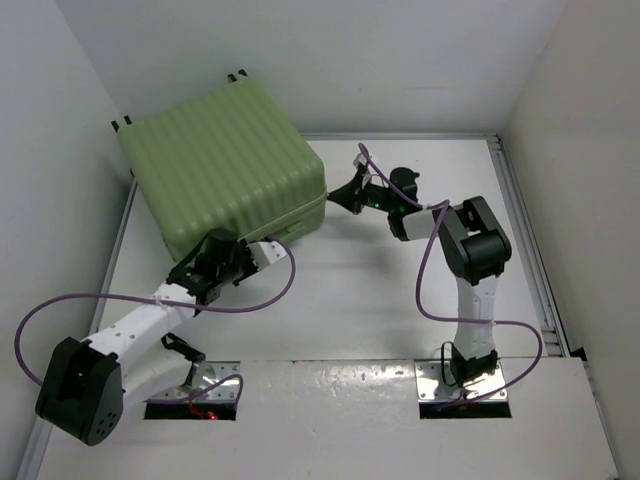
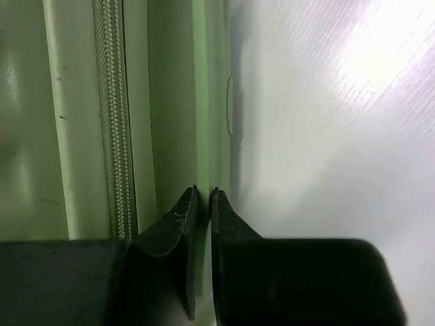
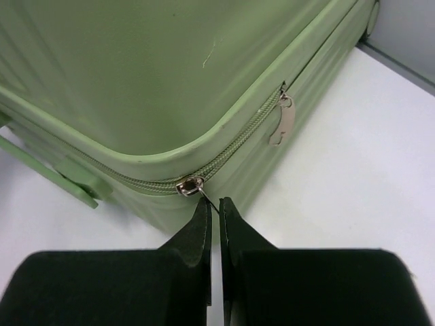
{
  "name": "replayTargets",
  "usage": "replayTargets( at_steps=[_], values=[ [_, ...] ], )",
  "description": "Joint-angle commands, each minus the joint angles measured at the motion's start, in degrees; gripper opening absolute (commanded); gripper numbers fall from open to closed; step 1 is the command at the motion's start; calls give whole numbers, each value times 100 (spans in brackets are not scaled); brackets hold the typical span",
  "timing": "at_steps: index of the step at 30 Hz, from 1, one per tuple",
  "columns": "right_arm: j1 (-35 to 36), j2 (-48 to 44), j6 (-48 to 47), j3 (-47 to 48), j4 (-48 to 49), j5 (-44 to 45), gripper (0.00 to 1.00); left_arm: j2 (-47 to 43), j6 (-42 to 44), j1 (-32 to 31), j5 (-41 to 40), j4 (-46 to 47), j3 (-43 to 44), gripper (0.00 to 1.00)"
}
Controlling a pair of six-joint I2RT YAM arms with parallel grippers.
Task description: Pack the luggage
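The right hand point(image 3: 215, 202) has its two dark fingers pressed together, clamped on a thin zipper pull point(image 3: 206, 195). The pull leads up to a metal slider point(image 3: 189, 185) at a rounded corner of the luggage point(image 3: 170, 68). A second, silver pull point(image 3: 284, 122) hangs loose farther along the same zipper point(image 3: 245, 139).

The left hand point(image 2: 205, 193) has its fingers almost together. A thin strip of green shows in the narrow gap between them, so it seems to pinch a thin edge low on the side of the luggage point(image 2: 170, 102). A zipper point(image 2: 112, 115) runs just beside it.

From above, the left hand point(image 1: 243, 252) is at the near side of the luggage point(image 1: 225, 160) and the right hand point(image 1: 338, 196) is at its right corner.

The luggage is a light green, ribbed, hard-shell suitcase. It lies flat with its lid down, in the far left part of the tabletop point(image 1: 380, 300). Its black wheels point(image 1: 237, 74) point toward the back wall. Its long axis runs from there toward the arms, slanting a little to the right as it comes nearer.

The tabletop is white and slightly glossy, with a metal rail point(image 1: 525, 230) along its right edge. Plain white walls point(image 1: 350, 60) close it in at the back and on both sides. Purple cables point(image 1: 425, 280) loop along both white arms.
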Motion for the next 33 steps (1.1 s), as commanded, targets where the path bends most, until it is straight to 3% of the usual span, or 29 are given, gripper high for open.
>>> replayTargets(
  at_steps=[1,10,20,28,33],
  values=[
    [-414,242,-460,630,464,2110,0,52,49,138,-215,-1019,-160,0],
    [-414,849,-530,1482,455,2585,0,394,155,305,-162,-914,-45,0],
    [-370,1929,50,2572,1026,1988,0,913,269,577,5,-799,227,0],
    [-212,3019,340,4398,974,2154,0,1097,217,630,120,-799,280,0],
    [-124,3503,402,5059,877,2225,0,1211,216,630,120,-799,403,0]
  ],
)
